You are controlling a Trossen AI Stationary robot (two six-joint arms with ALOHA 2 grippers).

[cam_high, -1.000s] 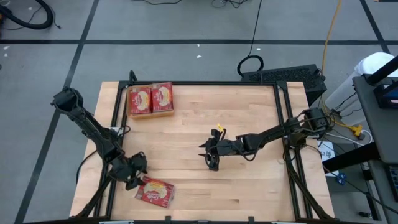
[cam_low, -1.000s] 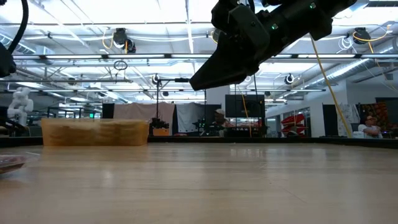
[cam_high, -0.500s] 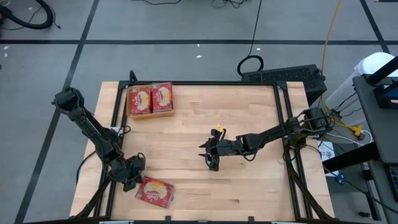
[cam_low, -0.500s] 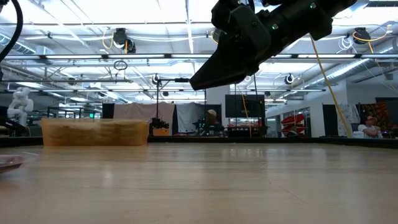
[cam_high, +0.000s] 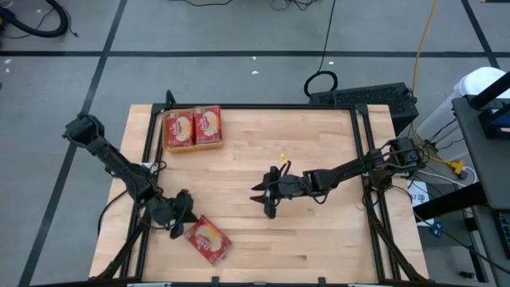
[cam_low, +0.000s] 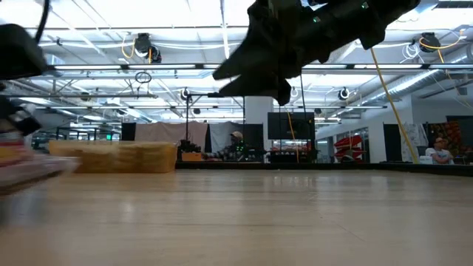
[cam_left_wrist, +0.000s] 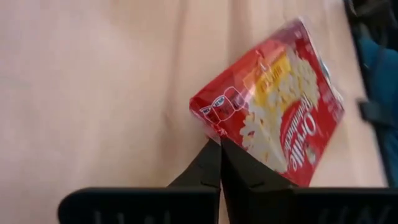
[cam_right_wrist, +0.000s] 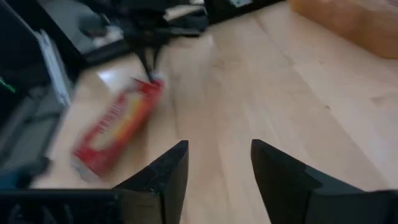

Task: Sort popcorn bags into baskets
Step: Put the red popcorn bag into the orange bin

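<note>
The popcorn bag (cam_high: 208,240) has been swung diagonal — its corner pinched by the left gripper (cam_left_wrist: 220,144) fingers; the right gripper (cam_right_wrist: 217,163) fingers are spread, empty.

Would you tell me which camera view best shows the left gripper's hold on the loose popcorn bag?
The left wrist view: the left gripper is shut on the popcorn bag at its corner. The high view shows both small, the right wrist view blurred, the low view only a blur.

Bright overhead lighting; wrist views motion-blurred; soft shadows.
</note>
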